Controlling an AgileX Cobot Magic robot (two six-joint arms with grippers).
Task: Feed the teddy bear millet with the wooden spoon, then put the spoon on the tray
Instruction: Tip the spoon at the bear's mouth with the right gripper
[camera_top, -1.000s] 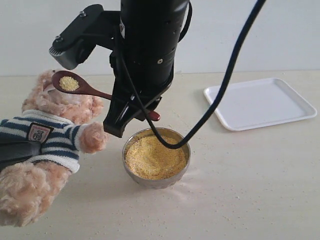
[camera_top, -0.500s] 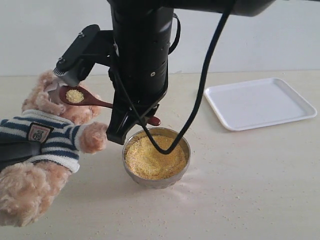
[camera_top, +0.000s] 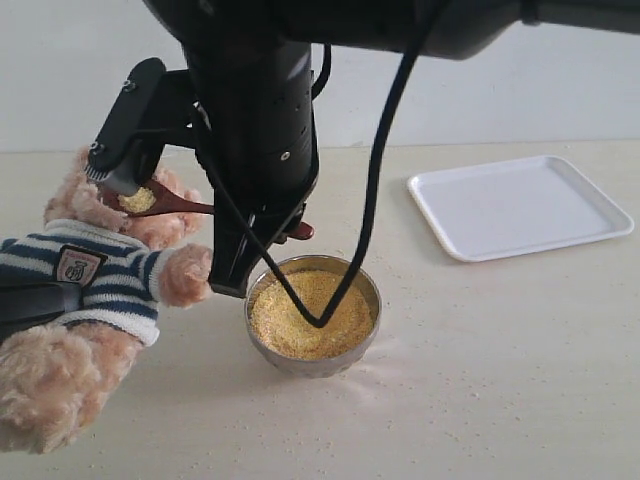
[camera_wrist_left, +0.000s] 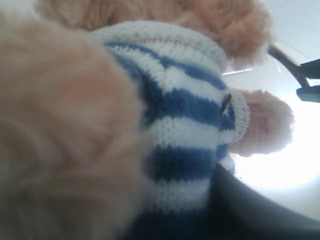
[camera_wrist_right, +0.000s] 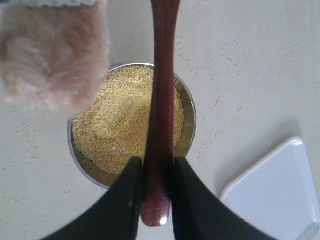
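Right gripper (camera_wrist_right: 156, 167) clamped on the wooden spoon (camera_top: 185, 206) by its handle end; long axis toward nine o'clock in exterior view, bowl carrying millet (camera_top: 138, 200) at the muzzle of the teddy bear (camera_top: 100, 268).

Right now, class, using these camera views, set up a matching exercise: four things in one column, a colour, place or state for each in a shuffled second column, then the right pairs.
Column one
1. wooden spoon
2. tray
3. steel bowl
4. teddy bear

Column two
A. wears a navy-and-white striped shirt
B. holds a heap of yellow millet
C. white, lying flat, apart from the bowl
D. dark reddish-brown, gripped by its handle, bowl end at a furry face

Pairs: 1-D, 2-C, 3-B, 4-A
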